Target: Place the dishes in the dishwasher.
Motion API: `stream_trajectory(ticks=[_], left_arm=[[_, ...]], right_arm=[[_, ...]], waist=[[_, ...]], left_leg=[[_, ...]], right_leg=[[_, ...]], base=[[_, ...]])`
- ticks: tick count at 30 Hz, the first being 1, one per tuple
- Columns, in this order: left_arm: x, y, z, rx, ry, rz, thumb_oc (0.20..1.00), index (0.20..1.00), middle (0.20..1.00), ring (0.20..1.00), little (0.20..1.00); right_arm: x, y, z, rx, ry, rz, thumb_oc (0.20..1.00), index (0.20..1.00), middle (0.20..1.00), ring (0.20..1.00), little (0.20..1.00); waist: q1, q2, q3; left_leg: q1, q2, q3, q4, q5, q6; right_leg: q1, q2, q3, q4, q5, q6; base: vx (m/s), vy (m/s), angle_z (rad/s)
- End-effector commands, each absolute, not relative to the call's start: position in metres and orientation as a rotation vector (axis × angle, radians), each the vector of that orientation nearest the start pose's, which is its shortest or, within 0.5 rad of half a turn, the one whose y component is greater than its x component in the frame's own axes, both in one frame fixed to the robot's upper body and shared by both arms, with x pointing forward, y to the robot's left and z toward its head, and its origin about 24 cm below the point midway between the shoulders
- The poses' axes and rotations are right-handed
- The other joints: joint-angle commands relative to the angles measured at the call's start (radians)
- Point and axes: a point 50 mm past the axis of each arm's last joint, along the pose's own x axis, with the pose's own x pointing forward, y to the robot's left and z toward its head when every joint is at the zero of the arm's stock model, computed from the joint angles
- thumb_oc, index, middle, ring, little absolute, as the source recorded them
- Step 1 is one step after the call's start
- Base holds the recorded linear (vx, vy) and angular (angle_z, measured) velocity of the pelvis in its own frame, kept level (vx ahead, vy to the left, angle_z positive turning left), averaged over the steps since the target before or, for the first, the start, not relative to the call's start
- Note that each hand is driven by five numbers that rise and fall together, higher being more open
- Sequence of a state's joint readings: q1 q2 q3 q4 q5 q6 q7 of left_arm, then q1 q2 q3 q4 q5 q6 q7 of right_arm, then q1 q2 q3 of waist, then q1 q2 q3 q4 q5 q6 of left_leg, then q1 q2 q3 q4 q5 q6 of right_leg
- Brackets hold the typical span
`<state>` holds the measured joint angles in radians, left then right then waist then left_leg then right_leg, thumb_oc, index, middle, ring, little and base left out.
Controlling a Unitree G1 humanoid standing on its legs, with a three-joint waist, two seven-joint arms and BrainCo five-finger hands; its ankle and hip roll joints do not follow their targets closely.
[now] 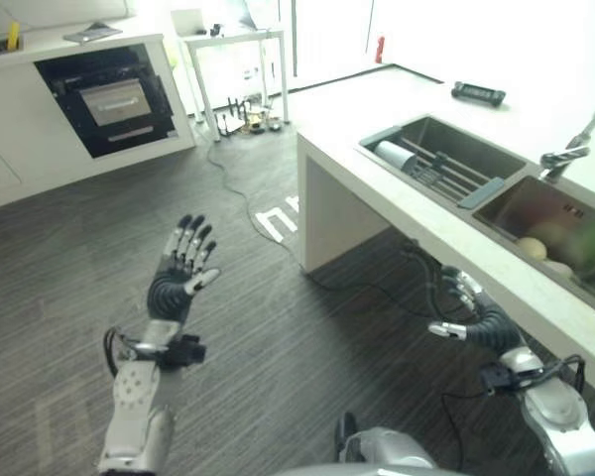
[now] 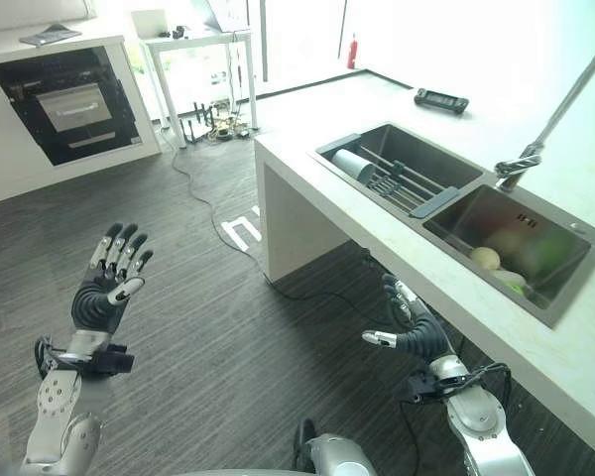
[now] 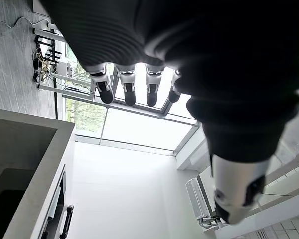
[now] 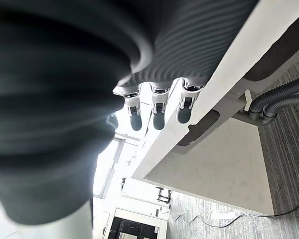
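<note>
Dishes (image 2: 501,263) lying loose in the deeper steel basin of the sink (image 2: 565,288) set into the white bench (image 2: 307,139): one pale rounded piece toward the basin's near wall, with greenish and whitish shapes beside it, too blurred to tell apart. Well above and beyond the right robot hand (image 2: 412,332), which hangs under the bench edge with fingers relaxed and holding nothing. A white cup (image 2: 355,164) lying on its side in the shallower basin next door, touching a dark wire rack (image 2: 402,181), farther off from that hand. All far across the floor from the left robot hand (image 2: 104,293), raised with fingers spread.
</note>
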<state>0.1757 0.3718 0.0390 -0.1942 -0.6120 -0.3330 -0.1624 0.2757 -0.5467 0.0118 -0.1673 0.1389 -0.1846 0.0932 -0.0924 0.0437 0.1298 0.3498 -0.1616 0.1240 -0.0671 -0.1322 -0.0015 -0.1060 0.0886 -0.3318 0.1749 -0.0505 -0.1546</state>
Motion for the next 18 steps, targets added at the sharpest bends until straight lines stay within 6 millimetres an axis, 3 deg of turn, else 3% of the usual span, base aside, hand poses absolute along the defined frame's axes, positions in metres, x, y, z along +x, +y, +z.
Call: stream_trajectory(ticks=[1, 2, 3, 4, 5, 8, 10, 13, 16, 18], left_arm=[[0.211, 0.227, 0.136, -0.151, -0.578, -0.14, 1.0, 1.0, 1.0, 1.0, 1.0], [0.212, 0.226, 0.14, -0.149, -0.602, -0.136, 1.0, 1.0, 1.0, 1.0, 1.0], [0.208, 0.225, 0.15, -0.153, -0.667, -0.109, 1.0, 1.0, 1.0, 1.0, 1.0], [0.204, 0.227, 0.155, -0.152, -0.706, -0.083, 1.0, 1.0, 1.0, 1.0, 1.0], [0.202, 0.23, 0.158, -0.158, -0.728, -0.063, 1.0, 1.0, 1.0, 1.0, 1.0], [0.198, 0.238, 0.163, -0.179, -0.762, -0.032, 1.0, 1.0, 1.0, 1.0, 1.0], [0.193, 0.245, 0.167, -0.16, -0.795, 0.013, 1.0, 1.0, 1.0, 1.0, 1.0], [0.182, 0.253, 0.17, -0.13, -0.849, 0.083, 1.0, 1.0, 1.0, 1.0, 1.0], [0.175, 0.255, 0.172, -0.108, -0.885, 0.102, 1.0, 1.0, 1.0, 1.0, 1.0], [0.173, 0.256, 0.174, -0.105, -0.902, 0.104, 1.0, 1.0, 1.0, 1.0, 1.0]], right_arm=[[0.205, -0.231, 0.106, -0.35, -0.296, 0.126, 1.0, 1.0, 1.0, 1.0, 1.0], [0.205, -0.233, 0.114, -0.35, -0.332, 0.116, 1.0, 1.0, 1.0, 1.0, 1.0], [0.203, -0.236, 0.133, -0.355, -0.415, 0.11, 1.0, 1.0, 1.0, 1.0, 1.0], [0.202, -0.237, 0.142, -0.362, -0.467, 0.101, 1.0, 1.0, 1.0, 1.0, 1.0], [0.201, -0.238, 0.146, -0.366, -0.492, 0.092, 1.0, 1.0, 1.0, 1.0, 1.0], [0.201, -0.24, 0.156, -0.353, -0.535, 0.075, 1.0, 1.0, 1.0, 1.0, 1.0], [0.201, -0.24, 0.163, -0.334, -0.563, 0.084, 1.0, 1.0, 1.0, 1.0, 1.0], [0.196, -0.237, 0.167, -0.332, -0.58, 0.128, 1.0, 1.0, 1.0, 1.0, 1.0], [0.194, -0.239, 0.17, -0.351, -0.573, 0.127, 1.0, 1.0, 1.0, 1.0, 1.0], [0.195, -0.24, 0.172, -0.367, -0.57, 0.111, 1.0, 1.0, 1.0, 1.0, 1.0]], waist=[[-0.038, -0.072, -0.02], [-0.041, -0.076, -0.021], [-0.033, -0.092, -0.012], [-0.017, -0.107, -0.001], [-0.007, -0.111, 0.006], [-0.003, -0.119, 0.005], [0.002, -0.099, 0.007], [0.019, -0.075, -0.006], [0.029, -0.067, -0.01], [0.028, -0.056, -0.014]], left_leg=[[-0.102, 0.198, 0.113, 0.178, 0.1, -0.037], [-0.132, 0.222, 0.122, 0.272, 0.151, -0.062], [-0.247, 0.245, 0.098, 0.57, 0.217, -0.098], [-0.354, 0.238, 0.06, 0.677, 0.224, -0.082], [-0.404, 0.249, 0.056, 0.677, 0.181, -0.061], [-0.41, 0.256, 0.06, 0.559, 0.166, -0.041], [-0.38, 0.26, 0.034, 0.314, 0.194, -0.05], [-0.365, 0.259, -0.093, -0.003, 0.259, -0.077], [-0.392, 0.27, -0.122, -0.018, 0.271, -0.09], [-0.404, 0.3, -0.131, -0.02, 0.277, -0.102]], right_leg=[[0.079, -0.075, 0.061, -0.133, 0.094, 0.209], [0.095, -0.068, 0.07, -0.145, 0.087, 0.194], [0.144, -0.052, 0.12, -0.163, 0.066, 0.157], [0.173, -0.05, 0.157, -0.166, 0.059, 0.143], [0.191, -0.043, 0.181, -0.168, 0.052, 0.143], [0.2, -0.039, 0.221, -0.17, 0.043, 0.149], [0.237, -0.018, 0.289, -0.184, 0.023, 0.169], [0.287, -0.024, 0.382, -0.231, 0.008, 0.191], [0.327, -0.042, 0.422, -0.254, -0.002, 0.199], [0.339, -0.061, 0.425, -0.243, -0.024, 0.205]], base=[[0.18, -0.18, -0.31], [0.28, -0.311, -0.35], [0.28, -0.309, -0.72], [0.31, -0.271, -1.07], [0.19, -0.099, -1.4], [0.18, 0.038, -1.27], [0.33, 0.192, -0.82], [0.33, 0.234, -0.87], [0.28, 0.232, -1.49], [0.26, 0.369, -1.25]])
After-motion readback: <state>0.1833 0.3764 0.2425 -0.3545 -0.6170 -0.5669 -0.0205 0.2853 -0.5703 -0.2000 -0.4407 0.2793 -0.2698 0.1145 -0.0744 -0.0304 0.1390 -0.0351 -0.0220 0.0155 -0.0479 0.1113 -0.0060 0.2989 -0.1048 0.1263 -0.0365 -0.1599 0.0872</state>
